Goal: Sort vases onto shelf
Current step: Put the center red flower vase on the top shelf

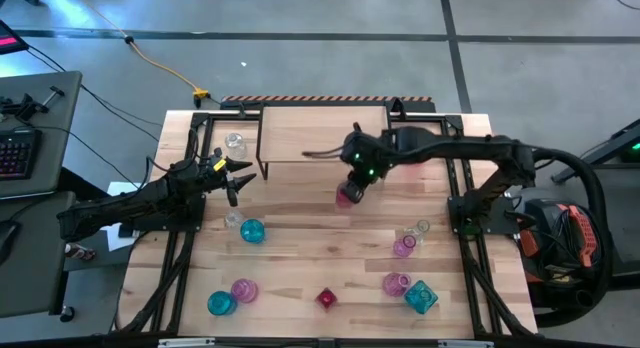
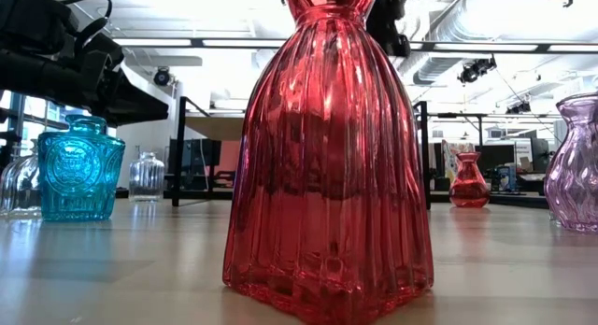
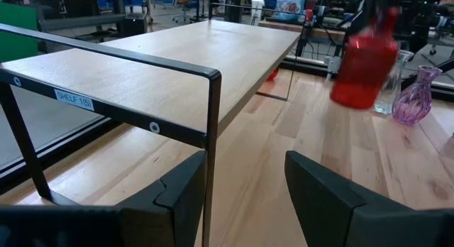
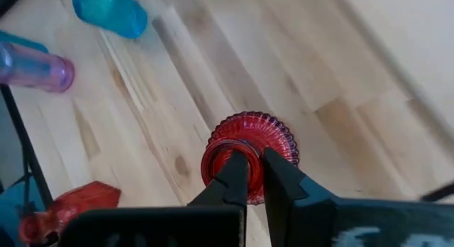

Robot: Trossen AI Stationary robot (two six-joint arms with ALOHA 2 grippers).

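Observation:
My right gripper (image 1: pixel 351 184) is out over the table's middle, just in front of the shelf (image 1: pixel 322 134), and is shut on a red ribbed vase (image 1: pixel 346 196). In the left wrist view that vase (image 3: pixel 363 61) shows blurred beside the shelf's light wood top (image 3: pixel 177 55). At the shelf's left end my left gripper (image 1: pixel 236 178) waits open, its fingers either side of a black shelf leg (image 3: pixel 210 155) without touching it. Other vases stand on their bases on the table: a clear one (image 1: pixel 235 143), a teal one (image 1: pixel 252 230) and a red one (image 1: pixel 326 298). My right gripper holds the red vase by the rim of its mouth (image 4: pixel 213 151), one finger (image 4: pixel 237 177) inside the opening and the other (image 4: pixel 278 177) outside the neck. The fingers come slanting down from above. The vase hangs upright below them and looks clear of the table.
Pink and teal vases stand near the front right (image 1: pixel 396 284) (image 1: pixel 421 296) and front left (image 1: pixel 244 289) (image 1: pixel 220 303). A pink one (image 1: pixel 403 246) and a clear one (image 1: pixel 421 229) are right of centre. In the low view the near red vase (image 2: pixel 327 157) fills the foreground.

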